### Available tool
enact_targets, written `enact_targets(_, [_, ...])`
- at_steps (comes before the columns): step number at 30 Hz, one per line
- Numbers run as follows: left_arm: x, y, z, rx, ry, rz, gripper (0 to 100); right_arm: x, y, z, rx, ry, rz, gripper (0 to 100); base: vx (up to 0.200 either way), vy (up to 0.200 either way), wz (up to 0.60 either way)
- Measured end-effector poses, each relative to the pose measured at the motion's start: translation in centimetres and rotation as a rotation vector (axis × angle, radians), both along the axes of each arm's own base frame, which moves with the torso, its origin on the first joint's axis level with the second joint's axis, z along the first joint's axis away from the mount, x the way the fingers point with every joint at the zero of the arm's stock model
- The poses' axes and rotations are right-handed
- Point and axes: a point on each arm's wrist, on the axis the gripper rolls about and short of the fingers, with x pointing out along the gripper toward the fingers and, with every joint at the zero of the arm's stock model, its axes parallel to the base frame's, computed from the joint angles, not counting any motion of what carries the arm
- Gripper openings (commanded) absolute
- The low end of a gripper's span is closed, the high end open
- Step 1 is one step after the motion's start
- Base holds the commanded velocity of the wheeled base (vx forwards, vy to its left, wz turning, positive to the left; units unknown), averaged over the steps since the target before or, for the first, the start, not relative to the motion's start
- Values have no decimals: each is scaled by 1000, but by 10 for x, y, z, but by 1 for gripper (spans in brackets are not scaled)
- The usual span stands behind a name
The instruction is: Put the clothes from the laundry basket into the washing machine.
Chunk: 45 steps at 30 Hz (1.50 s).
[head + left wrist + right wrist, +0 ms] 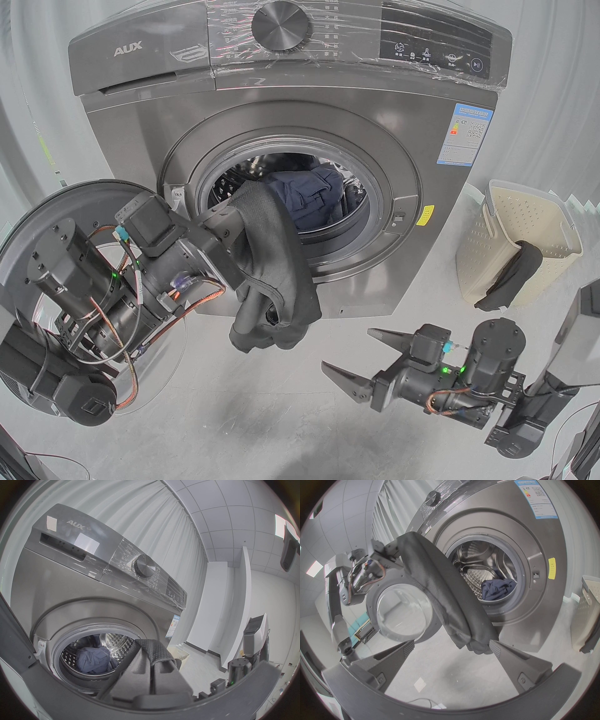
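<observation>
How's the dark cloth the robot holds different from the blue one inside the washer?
The dark grey garment hangs long from the left end effector, outside the drum; the navy garment lies bunched inside it. The grey one is gripped; the navy one rests free. Both are dark clothing.

The dark garment hides the fingertips of the left hand, and the door is cropped.
</observation>
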Motion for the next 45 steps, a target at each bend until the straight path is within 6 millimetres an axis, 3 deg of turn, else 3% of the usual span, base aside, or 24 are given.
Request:
enact_targets(9, [-4, 0, 4, -7, -12, -13, 0, 50, 33, -8, 47, -69, -32, 100, 0, 0, 0])
enact_targets(20, [-7, 1, 9, -16, -28, -22, 0, 105, 65, -38, 65, -121, -69, 100, 0, 0, 0])
enact_targets(30, [-11, -2, 11, -23, -33, -31, 0, 116, 81, -57, 62, -125, -56, 100, 0, 0, 0])
enact_targets(42, [-12, -3, 16, -37, -43, -37, 0, 143, 105, -60, 125, -178, -69, 100, 0, 0, 0])
enact_targets(43, [-12, -2, 17, -41, -45, -38, 0, 146, 106, -61, 130, -182, -71, 0, 0, 0, 0])
enact_targets(45, [-13, -2, 19, -46, -51, -39, 0, 150, 108, -63, 139, -187, -77, 0, 0, 0, 0])
